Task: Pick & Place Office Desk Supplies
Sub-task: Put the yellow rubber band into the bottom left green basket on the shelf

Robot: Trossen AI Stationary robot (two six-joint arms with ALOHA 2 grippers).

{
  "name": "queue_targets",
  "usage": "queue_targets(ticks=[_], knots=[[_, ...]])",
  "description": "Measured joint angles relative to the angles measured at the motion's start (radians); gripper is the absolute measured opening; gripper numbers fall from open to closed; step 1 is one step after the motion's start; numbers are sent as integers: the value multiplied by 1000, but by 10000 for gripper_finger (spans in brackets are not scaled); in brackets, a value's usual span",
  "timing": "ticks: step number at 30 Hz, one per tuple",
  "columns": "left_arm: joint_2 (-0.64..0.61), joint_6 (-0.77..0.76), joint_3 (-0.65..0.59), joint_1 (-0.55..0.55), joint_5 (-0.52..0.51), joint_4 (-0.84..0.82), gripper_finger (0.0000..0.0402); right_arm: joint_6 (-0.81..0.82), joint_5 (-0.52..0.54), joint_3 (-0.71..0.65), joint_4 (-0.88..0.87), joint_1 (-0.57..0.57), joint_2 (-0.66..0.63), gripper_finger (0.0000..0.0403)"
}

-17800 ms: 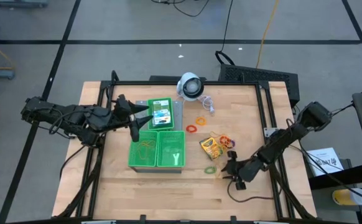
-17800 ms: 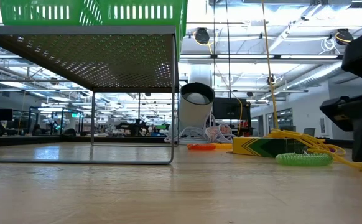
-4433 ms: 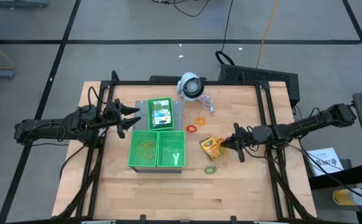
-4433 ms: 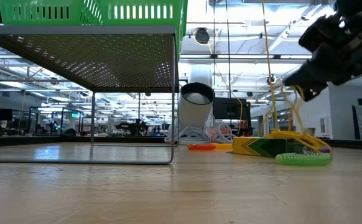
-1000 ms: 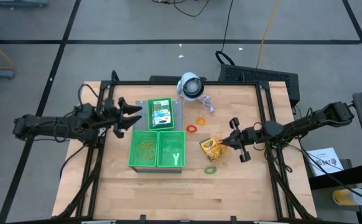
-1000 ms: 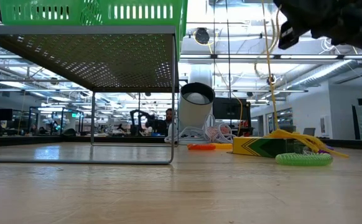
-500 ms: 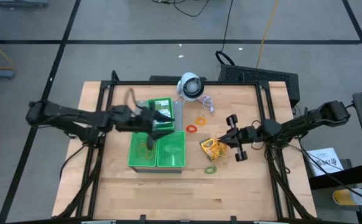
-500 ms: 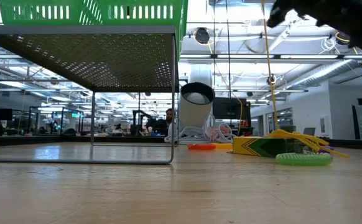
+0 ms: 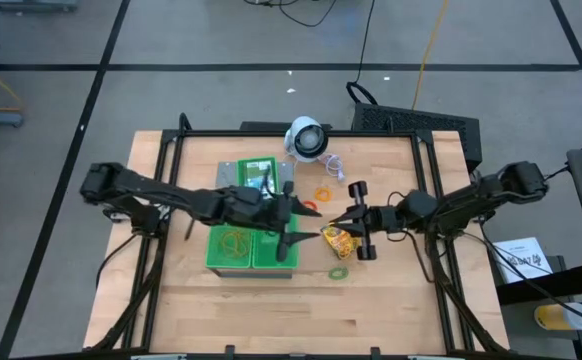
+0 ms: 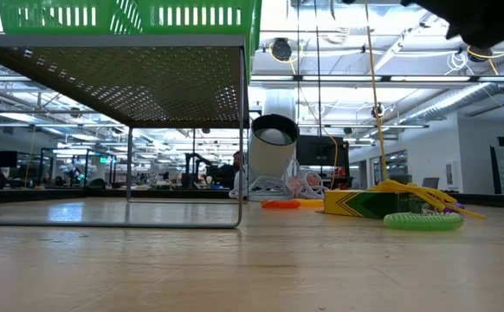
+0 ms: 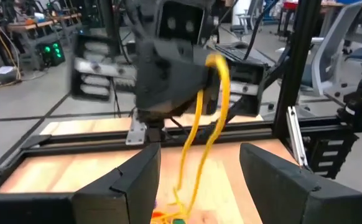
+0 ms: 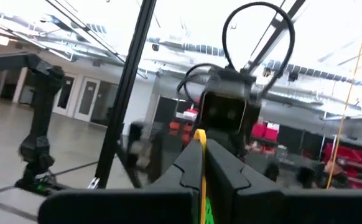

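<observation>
My right gripper (image 9: 343,222) hovers above the crayon box (image 9: 337,240) on the table's right half, shut on a tan-yellow rubber band (image 11: 207,106). My left gripper (image 9: 311,224) is open and faces it from the left, over the green tray's (image 9: 229,262) right edge; its fingers (image 11: 124,184) stand on either side of the hanging band without touching it. A green box with a printed label lies on the raised shelf. Orange (image 9: 322,193), red (image 9: 308,207) and green (image 9: 338,272) bands lie flat on the table. My right gripper pinches the tan-yellow band's upper part (image 12: 201,142) between its two fingers, which come level from the table's right. The loop hangs slack below the fingers (image 11: 190,155). Its lower end (image 11: 176,202) reaches down toward the crayon box; whether it hangs clear I cannot tell.
The white round device (image 9: 306,138) with its cord stands at the far edge. The wire shelf (image 10: 122,39) carries the green tray above the table. More yellow bands (image 10: 412,188) drape over the crayon box (image 10: 365,204). Bare wood lies along the near edge.
My left arm has swung quickly from beside the shelf toward the table's right, passing over the green tray, and now faces the right gripper with open fingers. My right gripper has moved left and risen a lot, drawing the yellow band up from the crayon box.
</observation>
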Motion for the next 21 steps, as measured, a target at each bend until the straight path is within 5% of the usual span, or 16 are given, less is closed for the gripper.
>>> queue_targets(ticks=[14,21], knots=[[77,17,61,1,0,24,221,-46,1,56,-16,0,48,0],[76,16,61,1,0,22,105,-45,0,56,-18,0,48,0]])
